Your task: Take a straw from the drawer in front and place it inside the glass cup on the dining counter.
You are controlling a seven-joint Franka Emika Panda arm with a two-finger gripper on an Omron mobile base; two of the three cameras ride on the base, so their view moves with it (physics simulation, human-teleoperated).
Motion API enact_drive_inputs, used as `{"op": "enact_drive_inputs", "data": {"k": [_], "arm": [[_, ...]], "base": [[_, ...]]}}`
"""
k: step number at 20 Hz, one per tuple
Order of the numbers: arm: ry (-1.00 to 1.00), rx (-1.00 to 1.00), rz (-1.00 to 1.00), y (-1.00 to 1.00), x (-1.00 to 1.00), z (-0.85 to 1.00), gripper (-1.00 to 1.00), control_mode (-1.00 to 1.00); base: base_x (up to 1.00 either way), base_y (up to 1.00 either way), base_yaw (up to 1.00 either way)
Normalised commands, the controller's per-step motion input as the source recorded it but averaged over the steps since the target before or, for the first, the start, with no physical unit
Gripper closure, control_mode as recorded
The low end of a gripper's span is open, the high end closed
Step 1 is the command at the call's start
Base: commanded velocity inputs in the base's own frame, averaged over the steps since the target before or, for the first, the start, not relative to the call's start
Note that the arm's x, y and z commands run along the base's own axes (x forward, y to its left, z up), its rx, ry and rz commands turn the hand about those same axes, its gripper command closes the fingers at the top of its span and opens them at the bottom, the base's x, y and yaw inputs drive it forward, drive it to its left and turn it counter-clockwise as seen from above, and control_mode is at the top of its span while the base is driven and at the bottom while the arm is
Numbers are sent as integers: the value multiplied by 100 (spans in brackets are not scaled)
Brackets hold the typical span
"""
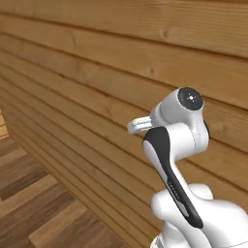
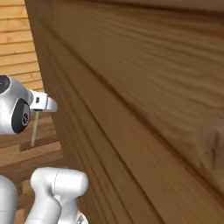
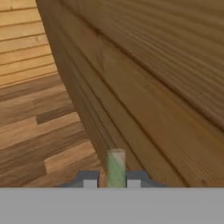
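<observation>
My gripper [image 3: 112, 182] is shut on the straw [image 3: 116, 168], a thin pale greenish stick standing up between the two dark fingertips [image 3: 90, 182]. From the right base view the straw [image 2: 33, 129] hangs straight down below the hand [image 2: 42, 103], over the wooden floor. In the left base view the hand's white tip [image 1: 139, 124] pokes out to the left of the arm's upper joint, close to the plank wall. The drawer, the glass cup and the dining counter are out of view.
A wall of horizontal brown wooden planks [image 1: 97, 72] rises right in front of the arm and runs close along its right side [image 2: 144, 109]. A wood-plank floor [image 1: 34, 203] lies at the lower left, also in the hand view [image 3: 39, 131].
</observation>
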Motion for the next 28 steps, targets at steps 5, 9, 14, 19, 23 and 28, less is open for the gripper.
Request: {"op": "enact_drive_inputs", "data": {"k": [5, 9, 14, 19, 23, 28], "arm": [[0, 0, 0, 0, 0, 0, 100, 100], [0, 0, 0, 0, 0, 0, 100, 100], [0, 0, 0, 0, 0, 0, 100, 100], [0, 0, 0, 0, 0, 0, 100, 100], [0, 0, 0, 0, 0, 0, 100, 100], [0, 0, 0, 0, 0, 0, 100, 100]], "base": [[100, 0, 58], [100, 0, 58], [100, 0, 58], [100, 0, 57], [97, 0, 58], [90, 0, 59]]}}
